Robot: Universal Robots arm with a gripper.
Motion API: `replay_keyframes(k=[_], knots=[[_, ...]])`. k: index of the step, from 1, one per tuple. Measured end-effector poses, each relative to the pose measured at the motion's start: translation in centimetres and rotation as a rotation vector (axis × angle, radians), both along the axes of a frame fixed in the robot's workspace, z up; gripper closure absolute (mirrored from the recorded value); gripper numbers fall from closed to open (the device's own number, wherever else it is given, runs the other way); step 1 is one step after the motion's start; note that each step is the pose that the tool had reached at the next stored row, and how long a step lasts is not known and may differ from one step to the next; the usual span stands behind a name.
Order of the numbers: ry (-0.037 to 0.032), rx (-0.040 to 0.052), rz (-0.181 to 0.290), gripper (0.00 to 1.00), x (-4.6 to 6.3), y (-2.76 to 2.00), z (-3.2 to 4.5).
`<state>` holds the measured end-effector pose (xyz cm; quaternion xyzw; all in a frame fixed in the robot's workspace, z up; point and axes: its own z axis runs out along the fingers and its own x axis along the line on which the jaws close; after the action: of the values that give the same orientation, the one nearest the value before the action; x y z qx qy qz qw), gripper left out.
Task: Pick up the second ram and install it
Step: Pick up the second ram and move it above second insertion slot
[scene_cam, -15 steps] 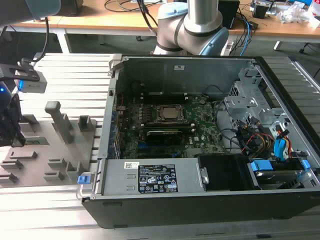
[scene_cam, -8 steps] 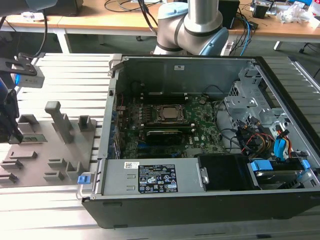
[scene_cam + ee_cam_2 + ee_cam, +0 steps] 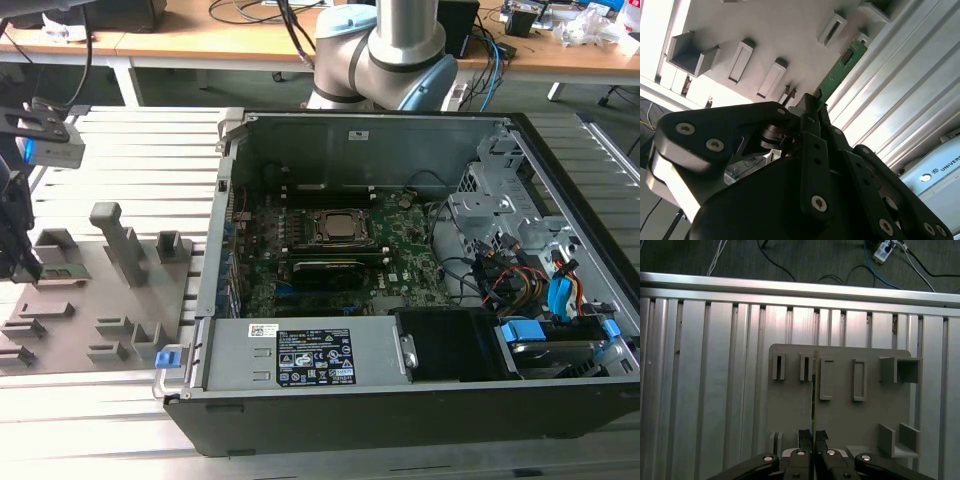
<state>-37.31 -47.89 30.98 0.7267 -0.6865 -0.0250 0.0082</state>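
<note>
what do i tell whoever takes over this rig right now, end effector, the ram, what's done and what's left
End effector: shut on the second ram, gripping one end; the rest of the stick juts out beyond it.
Where: the ram is held over the gray holder plate on the ribbed aluminium table, to the exterior view's left of the open computer case.
Done: the ram is grasped. It is fully clear of the plate.
Left: the install. The ram is not yet in the case at the motherboard.
</note>
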Motion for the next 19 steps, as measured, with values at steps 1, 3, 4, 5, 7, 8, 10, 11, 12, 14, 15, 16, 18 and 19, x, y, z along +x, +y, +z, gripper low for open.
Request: replay_keyframes(k=[1,3,4,5,7,8,10,11,12,14,15,16,18,19], knots=[[0.0,0.0,0.0,0.86,0.0,0.0,0.25],[0.0001,0.0,0.0,0.86,0.0,0.0,0.56],[0.0,0.0,0.0,0.86,0.0,0.0,0.74],[0.0,0.0001,0.0,0.86,0.0,0.0,0.82],[0.0001,0.0,0.0,0.86,0.0,0.0,0.96],[0.0,0.0,0.0,0.86,0.0,0.0,1.08],[0.0,0.0001,0.0,0.86,0.0,0.0,1.58],[0.0,0.0,0.0,0.86,0.0,0.0,1.77],[0.0001,-0.0001,0.0,0.86,0.0,0.0,2.32],[0.0001,0.0,0.0,0.86,0.0,0.0,3.0],[0.0,0.0,0.0,0.86,0.0,0.0,3.26],[0.0,0.0,0.0,0.86,0.0,0.0,3.68],[0.0001,0.0,0.0,0.86,0.0,0.0,4.33],[0.0001,0.0,0.0,0.86,0.0,0.0,4.53]])
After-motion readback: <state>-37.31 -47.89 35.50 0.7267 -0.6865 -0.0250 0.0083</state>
